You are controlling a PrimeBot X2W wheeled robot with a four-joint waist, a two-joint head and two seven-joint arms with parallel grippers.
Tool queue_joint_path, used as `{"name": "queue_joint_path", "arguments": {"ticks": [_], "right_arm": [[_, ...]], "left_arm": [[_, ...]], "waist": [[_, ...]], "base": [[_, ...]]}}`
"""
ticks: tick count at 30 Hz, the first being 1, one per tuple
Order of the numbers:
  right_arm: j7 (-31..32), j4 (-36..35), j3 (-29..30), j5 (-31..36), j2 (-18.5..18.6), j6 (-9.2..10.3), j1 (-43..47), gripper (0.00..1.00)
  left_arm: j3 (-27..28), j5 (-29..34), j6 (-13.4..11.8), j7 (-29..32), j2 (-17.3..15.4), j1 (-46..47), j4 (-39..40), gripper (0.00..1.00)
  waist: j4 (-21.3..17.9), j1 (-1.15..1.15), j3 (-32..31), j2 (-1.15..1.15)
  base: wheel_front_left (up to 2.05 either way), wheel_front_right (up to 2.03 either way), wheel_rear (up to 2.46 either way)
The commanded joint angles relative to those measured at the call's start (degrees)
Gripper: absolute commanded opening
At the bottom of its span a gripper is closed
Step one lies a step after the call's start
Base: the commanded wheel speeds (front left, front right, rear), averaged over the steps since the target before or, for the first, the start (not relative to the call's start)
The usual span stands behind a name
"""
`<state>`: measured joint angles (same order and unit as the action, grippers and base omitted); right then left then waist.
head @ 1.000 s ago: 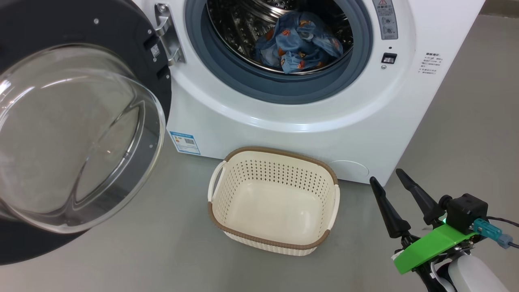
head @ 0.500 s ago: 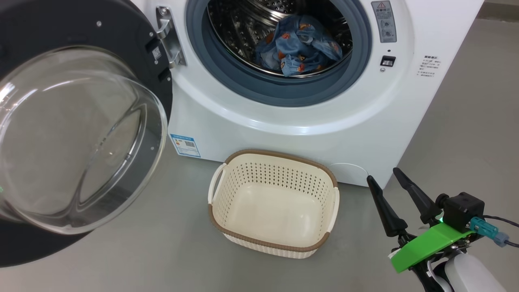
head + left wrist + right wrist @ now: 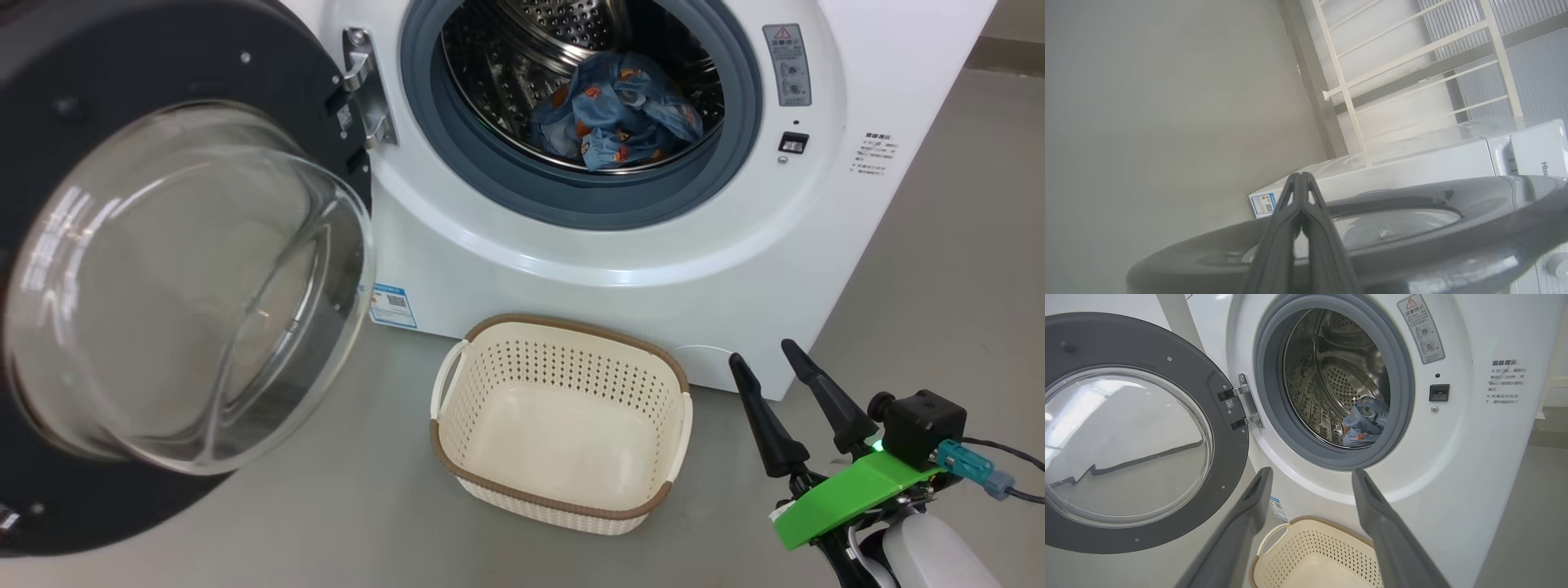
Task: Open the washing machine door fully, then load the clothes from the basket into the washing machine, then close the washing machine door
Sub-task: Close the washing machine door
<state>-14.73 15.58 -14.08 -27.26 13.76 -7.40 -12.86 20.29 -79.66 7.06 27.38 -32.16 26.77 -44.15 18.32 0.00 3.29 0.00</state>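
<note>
Head view: the basket [image 3: 563, 328] stands empty on the floor [image 3: 939, 269], just in front of the washing machine [image 3: 653, 269]. The clothes [image 3: 620, 114], blue with orange figures, lie bunched in the steel drum [image 3: 522, 49]. The washing machine door [image 3: 184, 282] hangs wide at the left, glass bowl bulging out. The right gripper [image 3: 761, 353] hovers right of the basket, fingers spread, gripping nothing.

Left wrist view: the left gripper [image 3: 1300, 179] is clenched on nothing, over the door's dark rim; contact, I cannot tell.

Right wrist view: spread fingers stand below the drum mouth, clothes low inside.
</note>
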Motion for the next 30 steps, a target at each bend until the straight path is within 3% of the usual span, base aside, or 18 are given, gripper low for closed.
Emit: {"name": "queue_joint_path", "arguments": {"ticks": [1,19,24,30], "right_arm": [[-0.27,-1.19,-0.58,-0.2,-0.25,-0.09,0.44,1.0],[-0.27,-1.85,0.94,-0.16,-3.08,-0.09,2.1,1.0],[-0.27,-2.15,1.57,-0.27,-3.39,-0.09,2.89,1.0],[-0.27,-2.46,2.33,-0.22,-3.87,-0.09,3.9,1.0]], "left_arm": [[-0.38,-0.67,0.43,2.16,-0.96,-0.2,3.05,0.0],[-5.84,-3.53,-0.09,13.11,3.53,-6.11,19.13,0.0],[-7.27,-4.44,-2.64,15.44,5.63,-9.25,27.22,0.0],[-7.96,-6.21,-7.78,17.54,8.15,-14.01,38.97,0.0]], "waist": [[0.28,0.0,-0.27,0.0],[1.46,0.0,-2.15,0.0],[1.06,0.0,-2.7,0.0],[0.45,0.0,-3.33,0.0]], "base": [[0.0,0.0,0.0],[0.0,0.0,0.0],[0.0,0.0,0.0],[0.0,0.0,0.0]]}}
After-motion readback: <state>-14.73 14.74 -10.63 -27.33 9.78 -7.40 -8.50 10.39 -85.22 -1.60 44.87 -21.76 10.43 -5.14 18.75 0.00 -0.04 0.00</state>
